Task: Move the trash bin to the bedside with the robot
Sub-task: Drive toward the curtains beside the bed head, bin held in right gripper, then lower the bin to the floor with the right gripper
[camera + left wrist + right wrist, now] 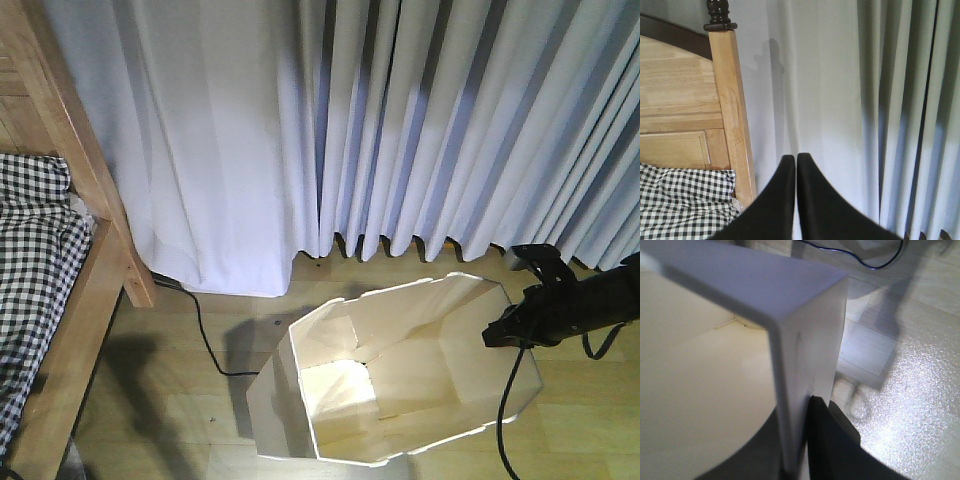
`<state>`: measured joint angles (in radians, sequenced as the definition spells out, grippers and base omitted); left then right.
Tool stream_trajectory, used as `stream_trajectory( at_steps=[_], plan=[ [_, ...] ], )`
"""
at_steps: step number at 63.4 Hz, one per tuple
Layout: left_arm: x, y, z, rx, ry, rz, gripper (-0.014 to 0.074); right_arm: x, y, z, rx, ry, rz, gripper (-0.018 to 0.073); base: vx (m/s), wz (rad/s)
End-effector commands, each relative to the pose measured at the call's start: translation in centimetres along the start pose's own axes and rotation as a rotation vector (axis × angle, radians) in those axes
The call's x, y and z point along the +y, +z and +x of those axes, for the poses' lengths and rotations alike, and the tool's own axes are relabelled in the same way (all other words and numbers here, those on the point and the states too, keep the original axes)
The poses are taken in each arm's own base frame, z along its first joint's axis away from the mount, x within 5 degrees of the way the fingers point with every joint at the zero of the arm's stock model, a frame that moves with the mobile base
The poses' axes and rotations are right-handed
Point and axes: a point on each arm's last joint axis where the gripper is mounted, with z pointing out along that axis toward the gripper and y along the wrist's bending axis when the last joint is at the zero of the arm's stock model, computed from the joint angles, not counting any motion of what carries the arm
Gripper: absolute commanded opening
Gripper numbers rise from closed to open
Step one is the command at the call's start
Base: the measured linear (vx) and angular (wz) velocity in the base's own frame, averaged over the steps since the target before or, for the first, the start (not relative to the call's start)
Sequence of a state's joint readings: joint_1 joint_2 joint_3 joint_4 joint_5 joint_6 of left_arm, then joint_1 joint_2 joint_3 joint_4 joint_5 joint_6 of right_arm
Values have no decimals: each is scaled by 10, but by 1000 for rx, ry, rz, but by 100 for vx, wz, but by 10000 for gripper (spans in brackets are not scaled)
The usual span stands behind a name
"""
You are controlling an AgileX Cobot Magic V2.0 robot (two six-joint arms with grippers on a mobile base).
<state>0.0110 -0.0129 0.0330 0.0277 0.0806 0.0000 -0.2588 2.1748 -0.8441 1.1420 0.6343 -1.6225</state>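
White trash bin, black-and-white checked bedding

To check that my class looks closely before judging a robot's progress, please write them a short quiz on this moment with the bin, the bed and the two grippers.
1. True or false: the bin is full of rubbish.
2. What is the right gripper clamped on? A) the curtain B) the bin's wall at the rim C) the cable on the floor
3. Fill in the missing word: the left gripper is ____ and holds nothing.

Key: 1 false, the bin is empty; 2 B; 3 shut.
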Motion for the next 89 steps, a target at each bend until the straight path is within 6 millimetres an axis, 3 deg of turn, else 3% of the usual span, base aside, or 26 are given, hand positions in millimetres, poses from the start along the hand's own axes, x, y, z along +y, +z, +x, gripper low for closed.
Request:
stream_trajectory(
  at_steps=[1,73,89],
  plan=[
    [0,-1,-4,-78,-23,7,-6,24,-20,-19,-115,24,-188,-5,5,0],
    [0,-1,-4,-78,-23,7,-6,24,-20,-21,-127,36,-191,-5,0,0],
    [0,-1,-4,-78,-23,7,-6,13,-12,-21,-124,112,-69,-5,0,0]
  ],
)
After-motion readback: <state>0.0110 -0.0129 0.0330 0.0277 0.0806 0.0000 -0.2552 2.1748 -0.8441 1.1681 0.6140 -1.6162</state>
